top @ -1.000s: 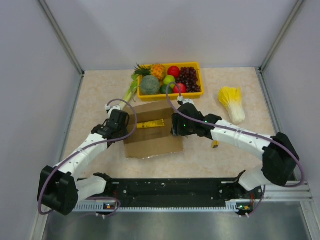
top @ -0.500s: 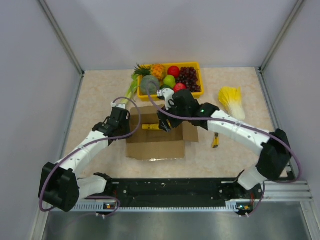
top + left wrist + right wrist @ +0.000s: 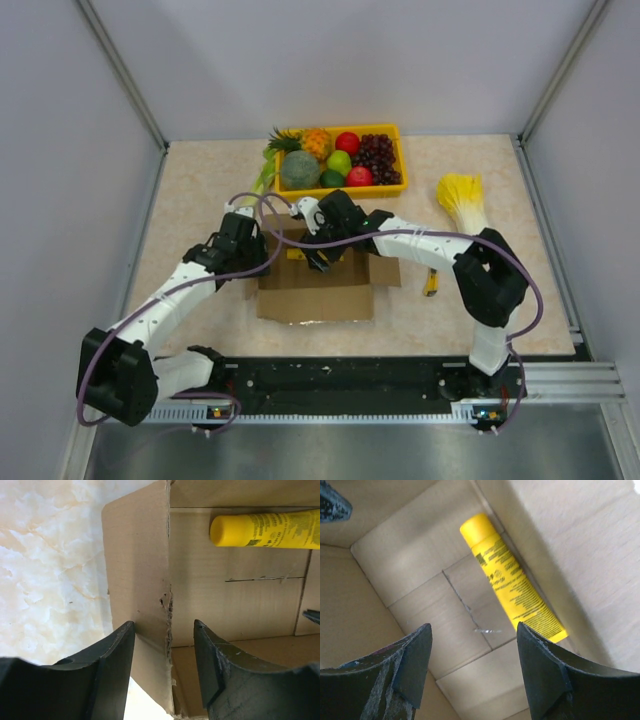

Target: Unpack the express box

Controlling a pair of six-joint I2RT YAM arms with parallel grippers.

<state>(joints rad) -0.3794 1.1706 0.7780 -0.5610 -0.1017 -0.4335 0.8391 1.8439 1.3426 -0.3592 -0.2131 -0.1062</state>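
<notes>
The express box [image 3: 315, 300] lies open in the middle of the table, its brown flaps folded outward. Inside it, a yellow tube [image 3: 512, 587] rests on the cardboard floor; it also shows in the left wrist view as the yellow tube [image 3: 270, 530]. My left gripper [image 3: 164, 630] stands open at the box's left side [image 3: 258, 240], its fingers astride the left wall's torn edge [image 3: 167, 600] without pinching it. My right gripper [image 3: 474, 635] is open and points down into the box [image 3: 320, 255], just short of the tube, with nothing between its fingers.
A yellow tray [image 3: 402, 165] of fruit stands just behind the box. A yellow-leaved cabbage [image 3: 463, 205] lies at the back right. A small yellow and black tool [image 3: 431, 283] lies right of the box. Grey walls enclose the table on three sides.
The box's flaps have been spread open. My left gripper has gone from shut to open at the left wall. My right arm has swung left over the box interior.
</notes>
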